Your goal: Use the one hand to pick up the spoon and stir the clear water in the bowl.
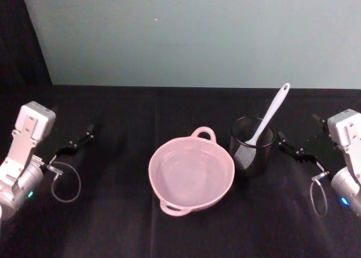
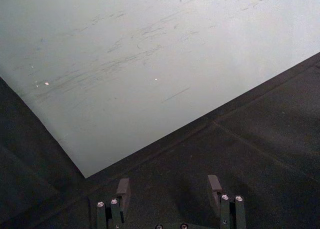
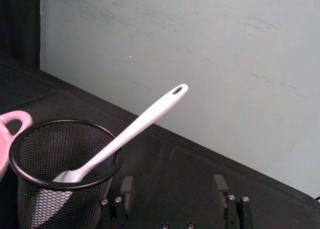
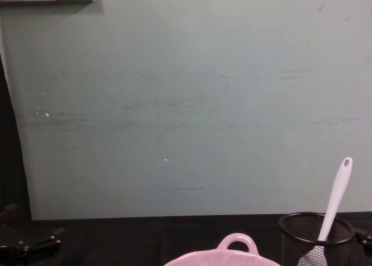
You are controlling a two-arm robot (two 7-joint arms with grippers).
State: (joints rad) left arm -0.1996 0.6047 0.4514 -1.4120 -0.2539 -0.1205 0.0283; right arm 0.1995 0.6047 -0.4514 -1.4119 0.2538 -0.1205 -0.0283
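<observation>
1. Right gripper (image 1: pixel 286 144): I see it low over the black table (image 1: pixel 124 224), at the right, just beside the wire-mesh cup (image 1: pixel 251 154). In the right wrist view, the gripper (image 3: pixel 172 189) has its jaws spread wide and nothing between them.
2. Left gripper (image 1: pixel 80 138): parked at the far left, well apart from the bowl (image 1: pixel 192 173). Its jaws are likewise spread and it holds nothing.
3. Spoon (image 1: pixel 271 114): it stands blade-down inside the mesh cup, with its handle leaning out over the rim, hole end uppermost. No gripper touches it.
4. Bowl: it sits at table centre, upright, with its loop handle toward the wall. The cup stands immediately to its right. I cannot tell whether they touch.
</observation>
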